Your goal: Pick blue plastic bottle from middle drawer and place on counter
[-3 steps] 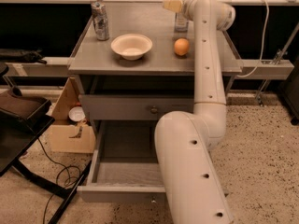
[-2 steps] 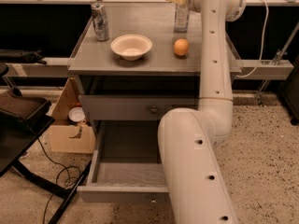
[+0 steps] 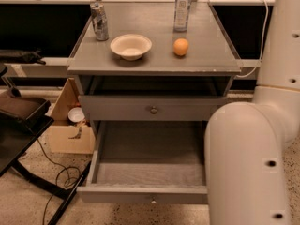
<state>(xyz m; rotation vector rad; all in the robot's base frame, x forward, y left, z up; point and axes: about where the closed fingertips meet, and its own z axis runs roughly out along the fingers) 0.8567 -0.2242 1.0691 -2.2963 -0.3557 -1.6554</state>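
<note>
The blue plastic bottle stands upright at the back right of the counter, free of any grip. The middle drawer is pulled wide open at the bottom of the cabinet and its floor shows nothing inside. My gripper is out of view, past the top right edge of the picture. Only my white arm shows, rising along the right side.
A silver can, a white bowl and an orange sit on the counter. The drawer above is shut. A cardboard box and a black chair base stand at the left on the floor.
The gripper was at the bottle on the counter. It has risen out of view. The bottle stays standing in place.
</note>
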